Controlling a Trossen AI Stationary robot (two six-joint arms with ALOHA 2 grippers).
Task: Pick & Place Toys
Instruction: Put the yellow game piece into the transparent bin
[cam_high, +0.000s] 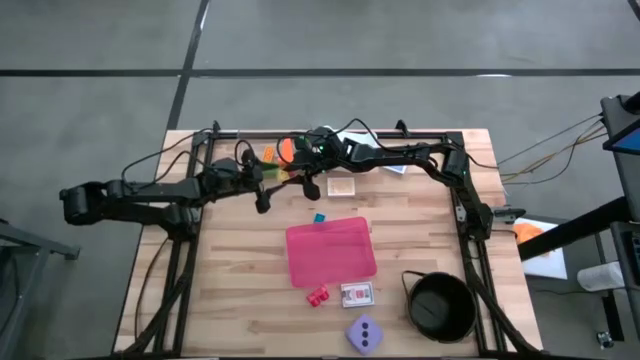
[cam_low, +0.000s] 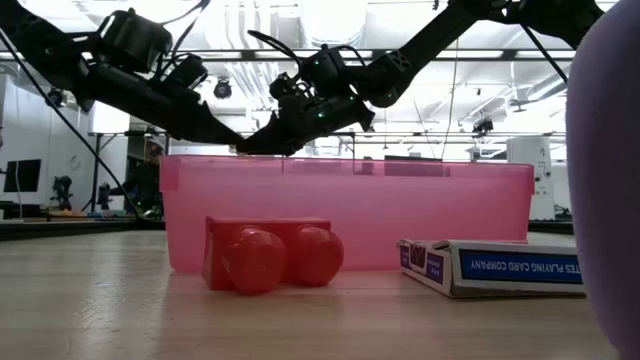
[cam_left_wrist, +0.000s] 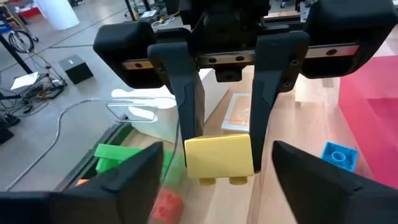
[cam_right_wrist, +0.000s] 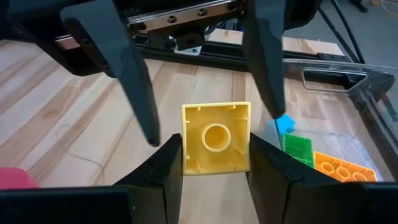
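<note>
R hand (cam_right_wrist: 214, 168) pinches the yellow brick (cam_right_wrist: 216, 138) while L hand (cam_left_wrist: 214, 180), spread, straddles it; L should close squarely on brick before R lets go.

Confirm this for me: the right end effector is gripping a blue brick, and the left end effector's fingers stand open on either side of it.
Not quite: the brick is yellow, not blue. The right wrist view shows it clamped in the right end effector. The rest holds: in the left wrist view, the left end effector has its fingers open on either side of the brick.
</note>
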